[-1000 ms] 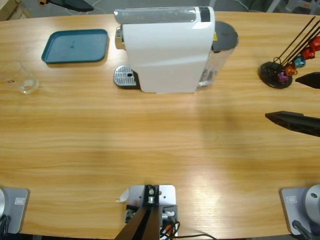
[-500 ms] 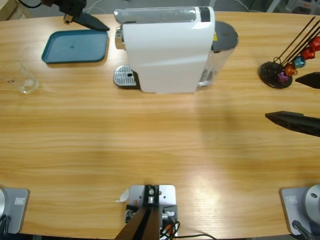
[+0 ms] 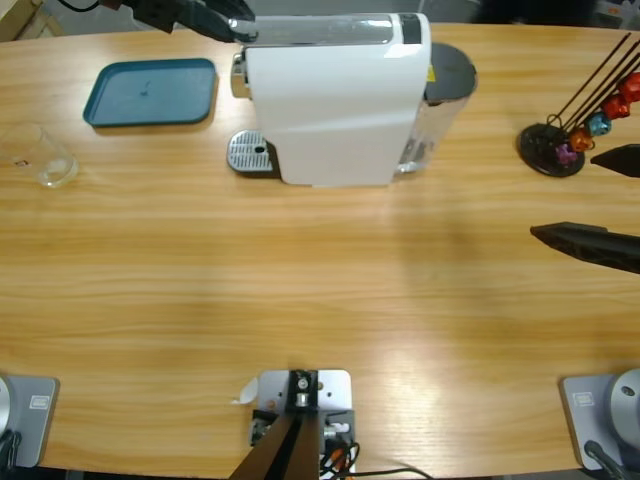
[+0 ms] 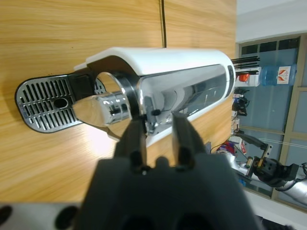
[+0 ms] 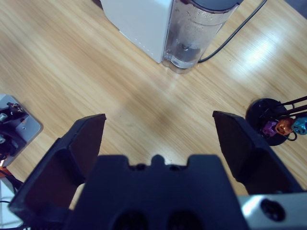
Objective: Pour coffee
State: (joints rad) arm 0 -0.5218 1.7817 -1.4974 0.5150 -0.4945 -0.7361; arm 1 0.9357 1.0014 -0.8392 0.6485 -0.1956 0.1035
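The left gripper (image 3: 232,22) has moved right from the blue tray (image 3: 150,92) to the coffee machine (image 3: 335,100)'s front top, jaws closed on the lid. The machine lies lengthwise across the bench (image 3: 300,290), spout (image 4: 103,109) leftward, just ahead of that gripper. The right gripper (image 5: 158,132) hangs wide open and empty, well apart.

Even, bright overhead lighting; soft shadows and scattered glare.
A pale sheen lies on the table (image 3: 400,350) towards its near edge in the high view; the coffee machine (image 3: 335,100) casts a faint shadow beside its base. In the left wrist view its chrome spout (image 4: 103,109) gleams, while the left gripper (image 4: 160,143) body is blurred.
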